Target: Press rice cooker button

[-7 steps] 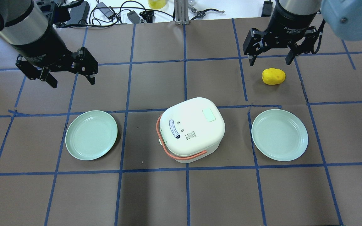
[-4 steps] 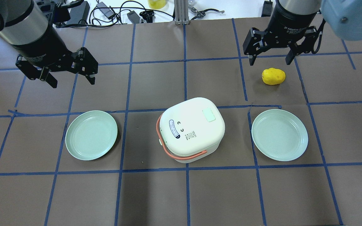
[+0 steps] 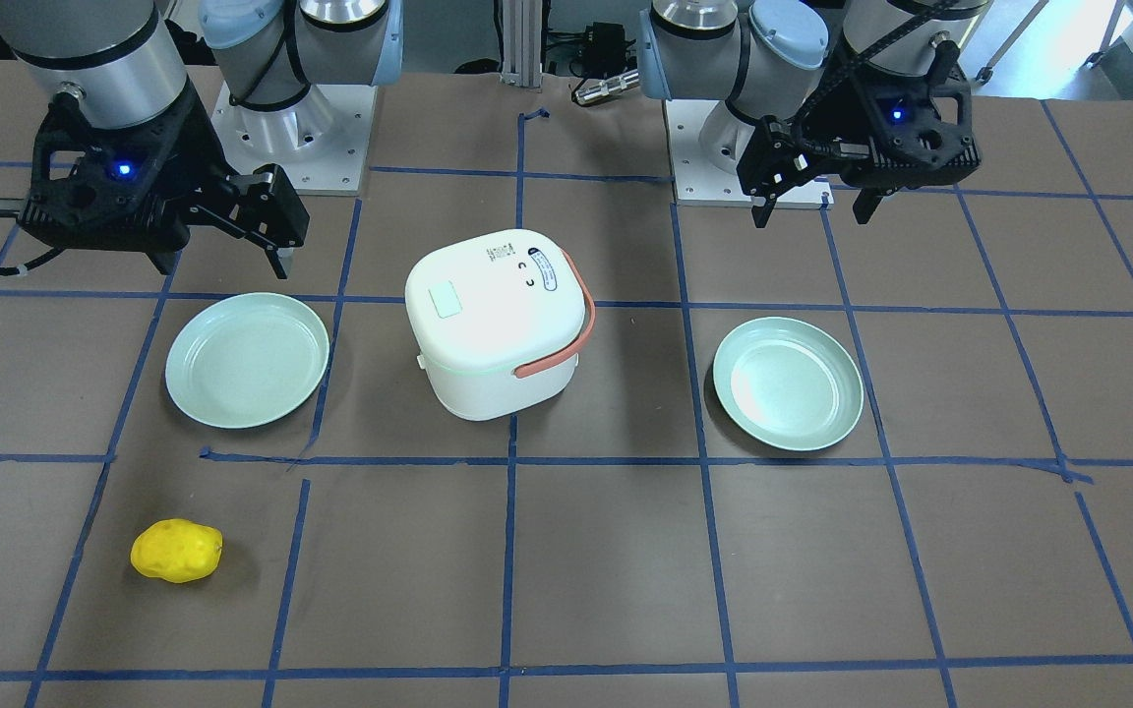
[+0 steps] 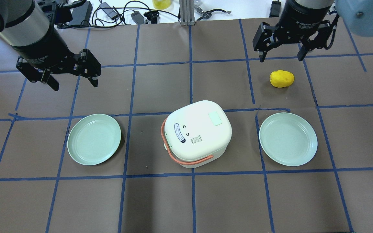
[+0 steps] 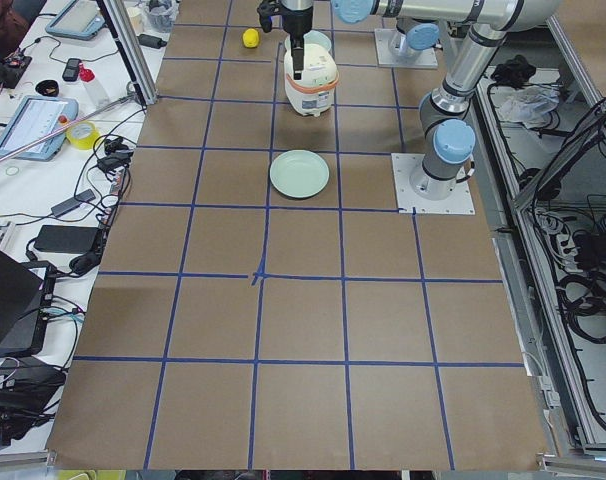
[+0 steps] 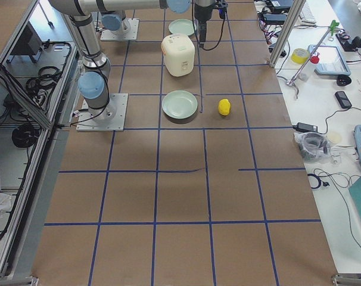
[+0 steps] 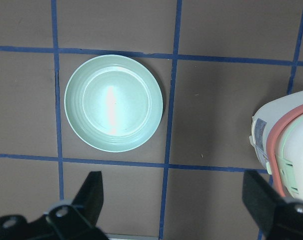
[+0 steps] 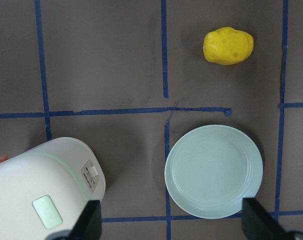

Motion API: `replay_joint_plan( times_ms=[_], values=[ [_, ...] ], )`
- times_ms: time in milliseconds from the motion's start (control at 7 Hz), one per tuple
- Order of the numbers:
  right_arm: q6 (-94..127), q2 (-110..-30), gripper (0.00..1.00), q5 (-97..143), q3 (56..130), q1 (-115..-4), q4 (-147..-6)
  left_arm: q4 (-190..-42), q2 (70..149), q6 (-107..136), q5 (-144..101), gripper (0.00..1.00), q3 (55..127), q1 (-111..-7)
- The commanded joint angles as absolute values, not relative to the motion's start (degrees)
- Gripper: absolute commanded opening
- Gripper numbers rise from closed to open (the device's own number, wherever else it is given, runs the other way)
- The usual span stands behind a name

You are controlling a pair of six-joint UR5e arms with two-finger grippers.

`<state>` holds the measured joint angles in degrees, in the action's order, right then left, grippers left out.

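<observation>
The white rice cooker (image 4: 197, 132) with a salmon handle stands at the table's middle, lid shut. A pale green button (image 4: 215, 118) sits on its lid, also seen in the front view (image 3: 445, 299) and the right wrist view (image 8: 47, 211). My left gripper (image 4: 75, 83) is open and empty, hovering far left of the cooker, above the left plate's far side. My right gripper (image 4: 281, 59) is open and empty, hovering beyond the cooker's far right, short of a yellow potato (image 4: 281, 78). Neither gripper touches the cooker.
Two pale green plates lie on either side of the cooker, one at left (image 4: 94, 139) and one at right (image 4: 288, 139). Cables and adapters (image 4: 115, 13) lie along the table's far edge. Blue tape lines grid the brown table.
My right gripper has shifted slightly toward the table's far edge and a little right. The left gripper and the cooker have not moved.
</observation>
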<state>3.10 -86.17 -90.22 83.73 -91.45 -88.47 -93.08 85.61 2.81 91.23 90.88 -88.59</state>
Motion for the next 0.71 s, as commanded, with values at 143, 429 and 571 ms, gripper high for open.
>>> replay_joint_plan(
  times_ms=[143, 429, 571],
  values=[
    [3.34, -86.22, 1.00, -89.74, 84.72, -91.41, -88.24, -93.08, 85.61, 2.81, 91.23, 1.00, 90.88, -88.59],
    [3.51, -86.22, 0.99, -89.47, 84.81, -91.58, -88.15, -93.08, 85.61, 2.81, 91.23, 1.00, 90.88, -88.59],
    [3.43, -86.31, 0.85, -89.39, 84.90, -91.58, -88.15, -93.08, 85.61, 2.81, 91.23, 1.00, 90.88, -88.59]
  ],
)
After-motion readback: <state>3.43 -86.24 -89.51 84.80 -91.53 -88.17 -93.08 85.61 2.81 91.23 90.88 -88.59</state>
